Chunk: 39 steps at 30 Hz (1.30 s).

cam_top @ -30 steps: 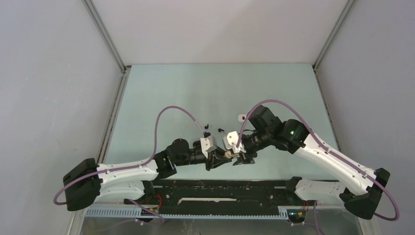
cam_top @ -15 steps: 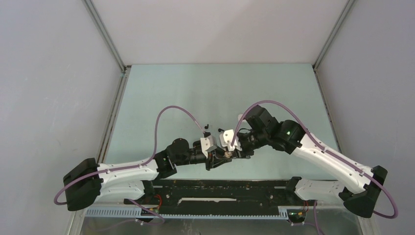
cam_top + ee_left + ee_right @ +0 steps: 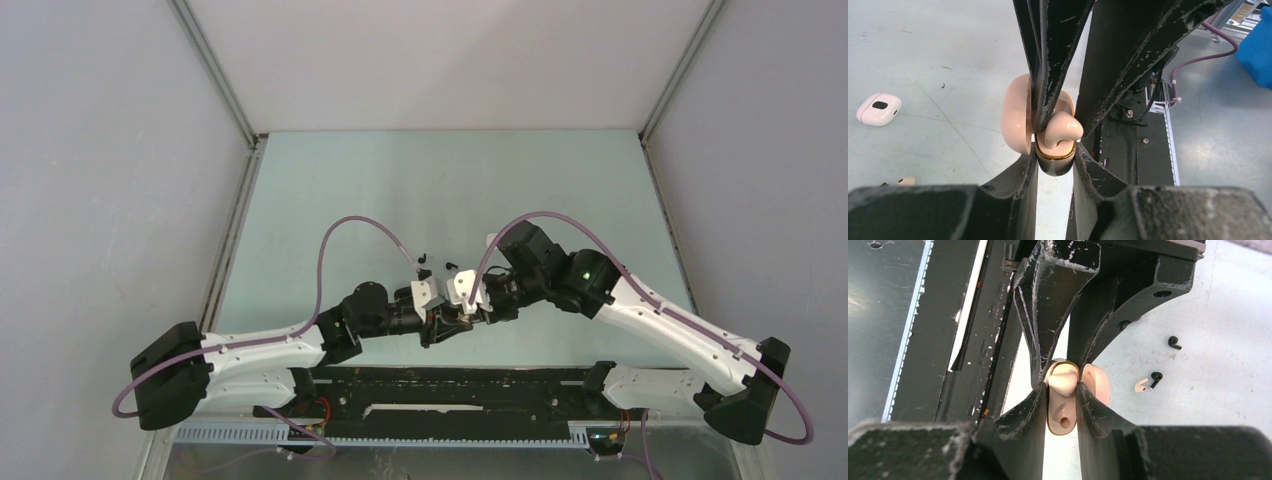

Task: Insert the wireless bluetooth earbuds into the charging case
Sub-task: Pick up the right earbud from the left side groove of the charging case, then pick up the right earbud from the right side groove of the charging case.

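Note:
The beige charging case (image 3: 1055, 167) is held off the table with its lid (image 3: 1015, 115) swung open toward the back. My left gripper (image 3: 1055, 150) is shut on the case's base. A beige earbud (image 3: 1063, 131) sits in the gold-rimmed top of the case. My right gripper (image 3: 1063, 387) comes in from the opposite side, and its fingers (image 3: 1058, 50) press on both sides of that earbud (image 3: 1063, 381). An empty socket of the case (image 3: 1063, 420) shows between the right fingers. Both grippers meet low in the middle of the top view (image 3: 462, 320).
A shut white case (image 3: 879, 108) lies on the table behind my right gripper, with a loose beige earbud (image 3: 905, 181) near it. Two black earbuds (image 3: 1155, 377) (image 3: 1174, 342) lie on the table. The black base rail (image 3: 450, 395) runs along the near edge.
My right gripper has moved only a little, and its fingers have closed in around the earbud at the case. The left gripper has kept its hold and place.

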Each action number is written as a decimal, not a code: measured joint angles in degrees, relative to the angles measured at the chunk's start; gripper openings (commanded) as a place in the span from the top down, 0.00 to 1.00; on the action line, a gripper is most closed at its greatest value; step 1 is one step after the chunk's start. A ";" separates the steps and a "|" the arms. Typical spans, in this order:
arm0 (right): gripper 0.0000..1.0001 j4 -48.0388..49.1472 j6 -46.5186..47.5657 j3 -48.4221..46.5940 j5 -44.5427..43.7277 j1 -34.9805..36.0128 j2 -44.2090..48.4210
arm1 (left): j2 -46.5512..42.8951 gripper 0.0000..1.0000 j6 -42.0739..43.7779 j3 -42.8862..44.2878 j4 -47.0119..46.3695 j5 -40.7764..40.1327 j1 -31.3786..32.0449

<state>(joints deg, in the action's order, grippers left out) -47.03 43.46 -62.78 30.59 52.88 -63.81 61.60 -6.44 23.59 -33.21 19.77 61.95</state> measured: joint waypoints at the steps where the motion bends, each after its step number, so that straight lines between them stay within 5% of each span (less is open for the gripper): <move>1: 0.80 0.04 0.00 0.07 0.00 -0.02 0.13 | 0.13 1.00 0.02 0.02 -0.13 0.00 0.00; 6: 0.69 0.00 -0.24 0.20 -0.09 -0.13 0.33 | 0.72 1.00 0.02 0.00 -0.90 0.11 0.00; 16: 0.67 0.11 -2.19 0.24 0.66 -0.96 0.33 | 1.07 1.00 0.02 0.02 -1.40 0.20 0.00; 39: 0.86 0.68 -4.79 0.24 3.26 -2.49 0.35 | 2.54 1.00 -0.02 0.04 -1.81 1.11 0.00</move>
<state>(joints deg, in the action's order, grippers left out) -46.35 38.68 -62.54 33.85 50.39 -63.46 64.14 -6.46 23.64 -35.03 20.88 61.95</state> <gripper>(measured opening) 0.249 0.290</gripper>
